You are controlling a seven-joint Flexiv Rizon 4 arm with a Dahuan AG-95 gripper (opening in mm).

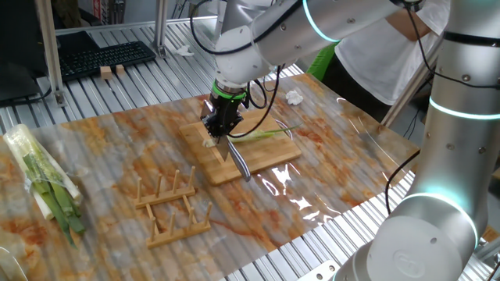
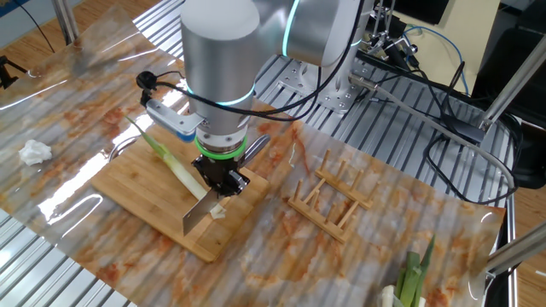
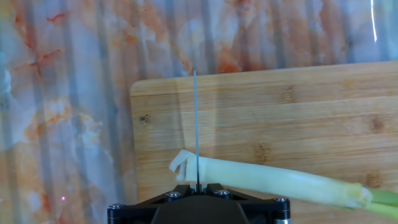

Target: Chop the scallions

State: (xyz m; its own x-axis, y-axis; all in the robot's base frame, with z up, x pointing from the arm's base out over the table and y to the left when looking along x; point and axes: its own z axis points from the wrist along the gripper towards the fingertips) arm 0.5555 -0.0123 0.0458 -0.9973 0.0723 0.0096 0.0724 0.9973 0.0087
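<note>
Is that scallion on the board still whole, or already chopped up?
Mostly whole. The scallion lies flat on the board as one long stalk, the knife edge-down across its white end. One short piece lies beside the blade.

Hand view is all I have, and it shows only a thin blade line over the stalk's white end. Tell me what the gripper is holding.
Observer: The gripper is shut on a knife with a broad flat blade that angles down to the board.
Operator: Give me the stalk's other end.
Observer: The scallion turns green there, and its tip reaches the board's far edge.
Operator: Say what stands beside the board.
Observer: A wooden rack stands near it, apart from it.
</note>
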